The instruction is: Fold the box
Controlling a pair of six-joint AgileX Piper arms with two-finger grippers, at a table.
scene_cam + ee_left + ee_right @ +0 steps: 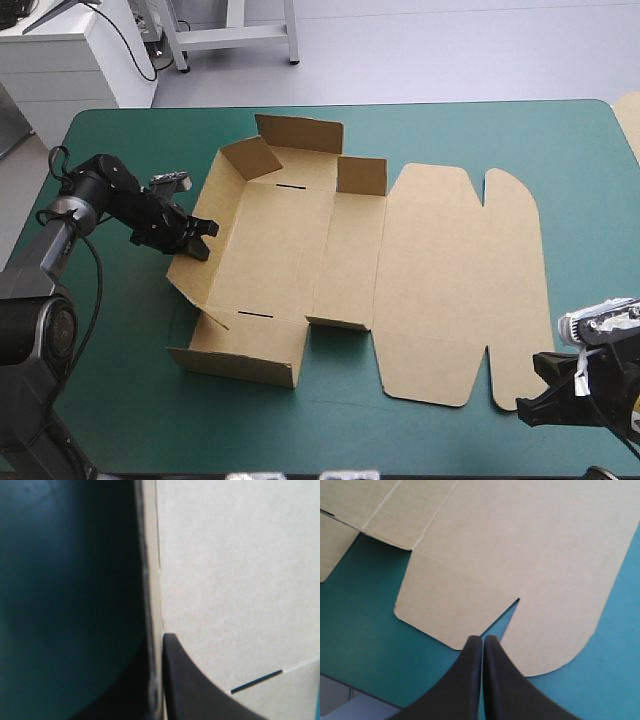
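The brown box (430,290) lies on the teal-green cover (450,130). Its left part has walls raised at the far and near sides, and its right part, the lid with rounded flaps, lies flat. My left gripper (195,240) is shut on the box's raised left wall. In the left wrist view this wall (235,580) runs edge-on between the fingers of the left gripper (156,642), with a dark slot showing on the floor panel. My right gripper (540,390) is shut and holds nothing, off the lid's near right corner. In the right wrist view the right gripper (483,639) points at the notch between two lid flaps (520,540).
A strip of more brown board (632,120) shows at the table's right edge. White furniture (70,50) stands beyond the far left corner. Bare cover runs along the table's far side and near edge.
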